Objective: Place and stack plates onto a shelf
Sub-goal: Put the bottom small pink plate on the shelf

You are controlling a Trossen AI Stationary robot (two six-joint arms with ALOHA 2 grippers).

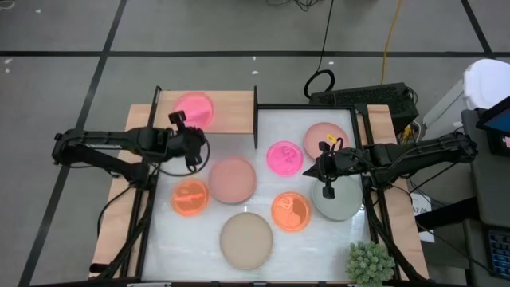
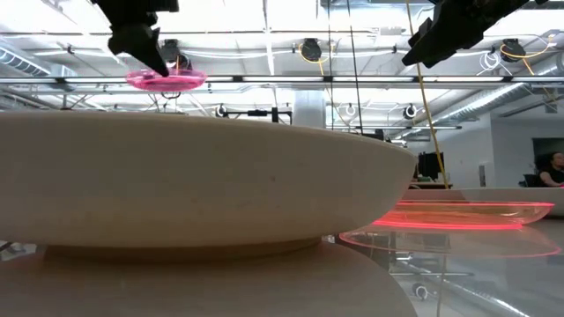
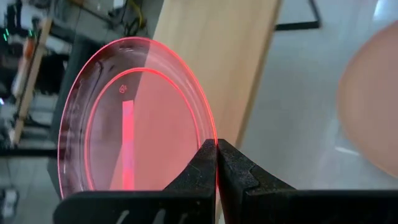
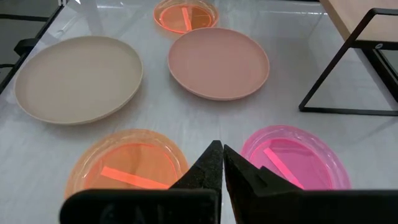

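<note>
Left end effector (image 3: 216, 163) clamped on one pink plate (image 1: 194, 108) over shelf (image 1: 231, 108); right end effector (image 1: 327, 191) closed, empty; seven plates on table (image 1: 263, 139).

High view looks straight down on the whole table (image 1: 319, 119). Low view sits at tabletop level, pressed close against a beige plate (image 2: 194, 189), facing the room. Both wrist views look past their own fingers; the right one shares that beige plate (image 4: 78, 74).

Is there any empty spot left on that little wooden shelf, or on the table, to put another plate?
The shelf has bare board to the right of the pink plate that the left gripper holds by the rim above it. On the table, the near-left corner below the orange plate is free. The middle and right are crowded with plates.
</note>
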